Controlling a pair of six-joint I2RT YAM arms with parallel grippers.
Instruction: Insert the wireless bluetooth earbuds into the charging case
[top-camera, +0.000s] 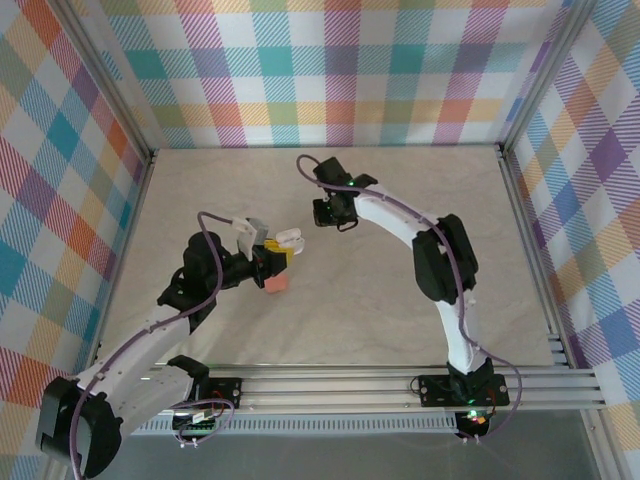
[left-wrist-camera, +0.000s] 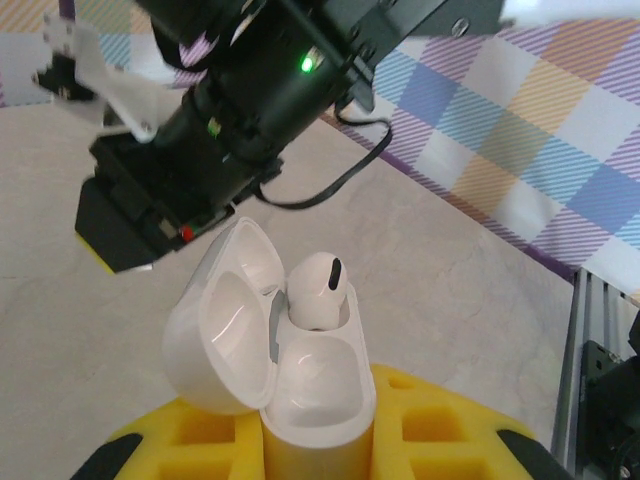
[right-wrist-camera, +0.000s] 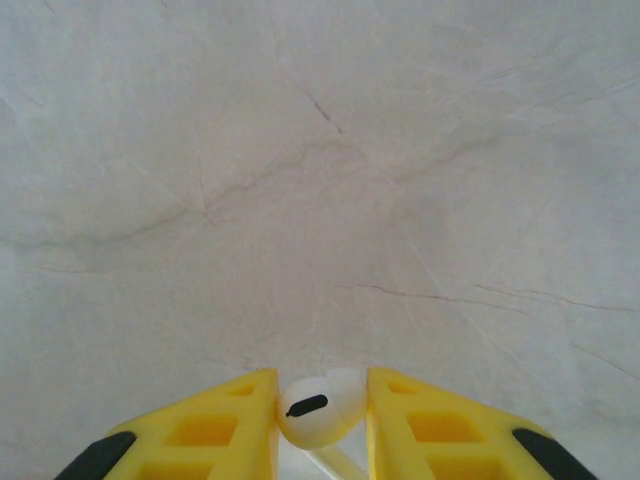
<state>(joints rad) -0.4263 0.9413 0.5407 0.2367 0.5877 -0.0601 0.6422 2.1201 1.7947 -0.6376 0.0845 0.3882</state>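
Clamping the open charging case (left-wrist-camera: 318, 395) in my left end effector (top-camera: 272, 252) mid-table, I am pinching a white earbud (right-wrist-camera: 318, 405), stem along the fingers (right-wrist-camera: 440, 430), in the right end effector (right-wrist-camera: 320, 385) just beyond the empty socket (left-wrist-camera: 310, 372), toward the far edge.

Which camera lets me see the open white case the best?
The left wrist view. The charging case sits close up in the left end effector, lid flipped open, one white earbud sitting in one slot and the other slot empty. In the top external view the case is a tiny white shape between the two arms.
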